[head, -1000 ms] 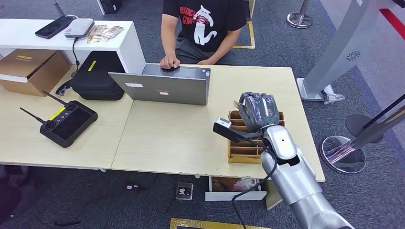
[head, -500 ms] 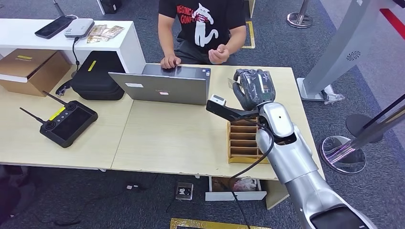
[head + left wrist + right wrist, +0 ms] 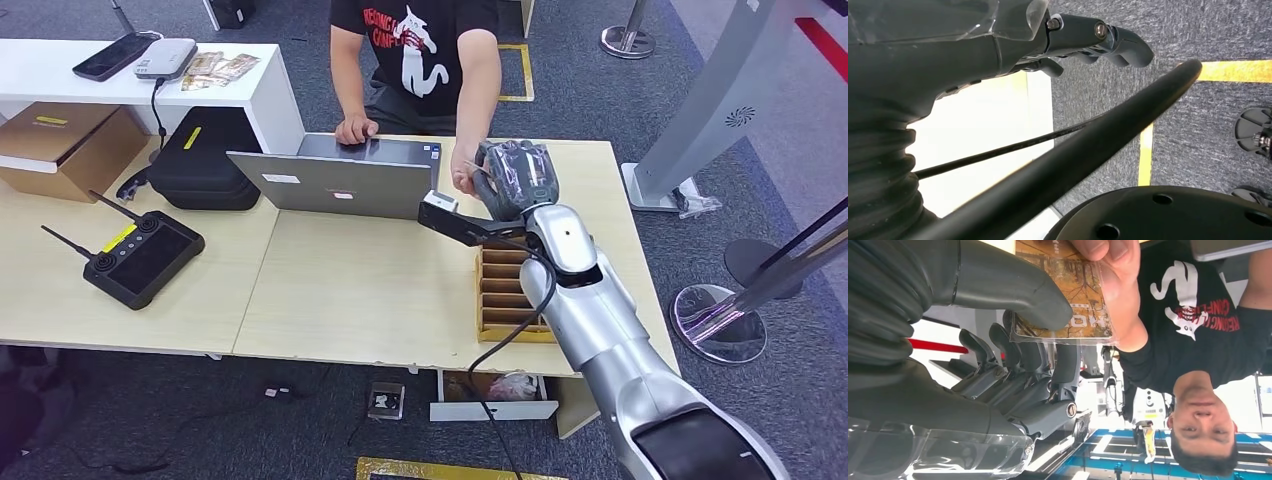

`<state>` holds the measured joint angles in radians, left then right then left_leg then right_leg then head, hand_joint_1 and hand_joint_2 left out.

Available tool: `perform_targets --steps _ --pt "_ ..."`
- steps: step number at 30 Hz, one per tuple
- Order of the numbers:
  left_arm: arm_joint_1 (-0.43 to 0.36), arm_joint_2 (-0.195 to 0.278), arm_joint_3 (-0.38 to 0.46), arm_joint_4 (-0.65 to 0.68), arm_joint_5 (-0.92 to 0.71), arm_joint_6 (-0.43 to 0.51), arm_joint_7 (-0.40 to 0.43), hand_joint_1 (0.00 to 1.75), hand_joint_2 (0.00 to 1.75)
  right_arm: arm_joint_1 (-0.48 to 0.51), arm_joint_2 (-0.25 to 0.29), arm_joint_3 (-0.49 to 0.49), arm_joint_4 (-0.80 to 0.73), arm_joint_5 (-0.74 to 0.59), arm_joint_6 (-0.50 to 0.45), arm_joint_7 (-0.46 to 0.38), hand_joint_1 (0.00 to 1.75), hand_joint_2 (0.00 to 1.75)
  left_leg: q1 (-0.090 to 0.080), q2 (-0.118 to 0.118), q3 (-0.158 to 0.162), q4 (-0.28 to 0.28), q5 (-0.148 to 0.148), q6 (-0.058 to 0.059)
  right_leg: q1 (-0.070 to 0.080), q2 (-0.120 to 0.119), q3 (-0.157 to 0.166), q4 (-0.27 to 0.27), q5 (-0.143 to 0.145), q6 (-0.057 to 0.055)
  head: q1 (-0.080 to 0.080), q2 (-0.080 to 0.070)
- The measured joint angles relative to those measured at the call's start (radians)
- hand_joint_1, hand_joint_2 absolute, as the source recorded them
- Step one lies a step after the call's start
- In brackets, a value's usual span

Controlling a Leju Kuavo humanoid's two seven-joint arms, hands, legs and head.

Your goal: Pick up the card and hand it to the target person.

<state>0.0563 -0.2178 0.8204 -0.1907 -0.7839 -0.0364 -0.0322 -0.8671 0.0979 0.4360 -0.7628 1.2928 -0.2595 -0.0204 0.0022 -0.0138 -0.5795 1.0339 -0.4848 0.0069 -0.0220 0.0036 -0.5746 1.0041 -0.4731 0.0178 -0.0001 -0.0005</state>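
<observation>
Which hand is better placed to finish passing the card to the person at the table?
The right hand. It holds the brown printed card in a clear sleeve between thumb and fingers, and the person's hand already grips it. The left hand hangs over the carpet.

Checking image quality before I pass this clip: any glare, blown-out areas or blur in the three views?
Head view: evenly lit and sharp, soft shadows. Left wrist view: the pale surface behind the left hand is blown out, and the dark bar crossing the picture is soft. Right wrist view: the card is sharp though its sleeve glints; the right hand has glare on its clear cover; the background is overexposed.
</observation>
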Motion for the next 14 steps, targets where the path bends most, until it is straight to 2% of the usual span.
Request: perform_targets --steps 2,3,4,6,14 --pt "0.000 0.000 0.009 0.000 0.009 -0.001 0.003 0.00 0.44 -0.007 0.009 0.000 0.013 0.000 0.000 0.002 0.97 1.75 0.000 0.000 0.000 0.000 0.000 0.000 0.000 0.000 0.000 0.000 0.000 0.000 0.000 0.000" --pt "0.000 0.000 0.013 0.000 0.013 -0.001 0.005 0.00 0.00 -0.010 0.013 0.000 0.020 0.000 0.000 0.002 0.58 1.75 0.000 0.000 0.000 0.000 0.000 0.000 0.000 0.000 0.000 0.000 0.000 0.000 0.000 0.000" --pt "0.001 0.000 0.016 0.000 0.015 -0.002 0.006 0.00 0.00 -0.013 0.016 0.000 0.025 0.000 0.000 0.003 0.23 1.75 0.000 0.000 0.000 0.000 0.000 0.000 0.000 0.000 0.000 0.000 0.000 0.000 0.000 0.000" --pt "0.002 0.000 0.020 0.000 0.014 -0.004 0.009 0.00 0.00 -0.017 0.022 0.000 0.035 -0.001 0.000 0.003 0.00 1.75 0.000 0.000 0.000 0.000 0.000 0.000 0.000 0.000 0.000 0.000 0.000 0.000 0.000 0.000" --pt "0.000 0.000 0.021 0.000 0.001 -0.009 0.017 0.00 0.00 -0.019 0.035 0.000 0.055 -0.021 -0.005 -0.001 0.00 1.75 0.000 0.000 0.000 0.000 0.000 0.000 0.000 0.000 0.000 0.000 0.000 0.000 0.000 0.000"
